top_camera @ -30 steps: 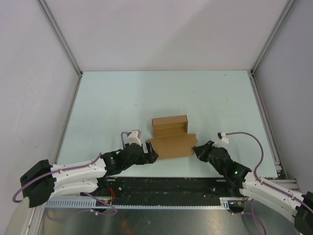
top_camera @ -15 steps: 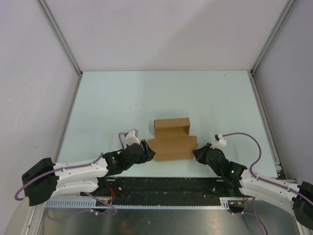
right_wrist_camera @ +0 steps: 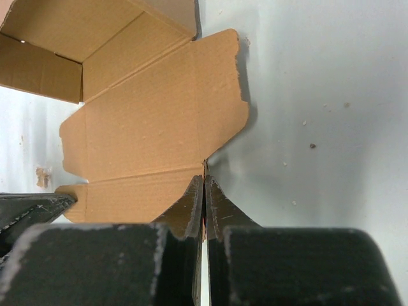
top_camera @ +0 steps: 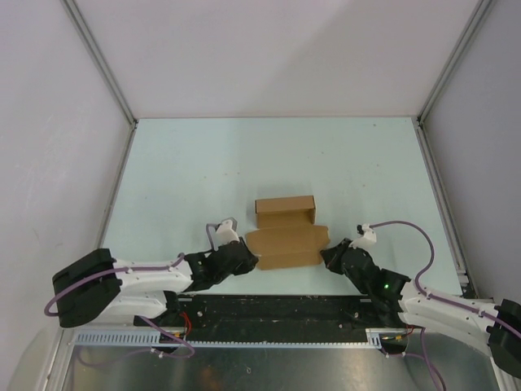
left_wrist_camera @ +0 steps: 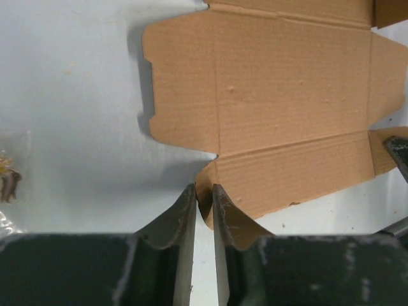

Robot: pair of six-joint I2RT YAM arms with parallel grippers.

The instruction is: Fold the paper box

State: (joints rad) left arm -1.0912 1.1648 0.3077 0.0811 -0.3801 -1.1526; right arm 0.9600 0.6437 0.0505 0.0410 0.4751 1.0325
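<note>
Near the middle of the counter's [top_camera: 203, 163] near edge, we see the paper box [top_camera: 285, 236], partly formed. Its far portion stands up as an open trough, while a broad panel with side tabs and a narrow front flap lies flat toward the arms. The left hand [top_camera: 249, 259] sits at the left near corner of that flap. In its wrist view the fingers [left_wrist_camera: 182, 213] stand almost together, with the pointed corner of the card nipped between them. The right hand [top_camera: 328, 254] sits at the opposite, right near corner, its fingers [right_wrist_camera: 190, 201] pressed together on the thin edge of the same flap. We note a small brown scrap [left_wrist_camera: 7, 180] on the counter, apart from the box.
</note>
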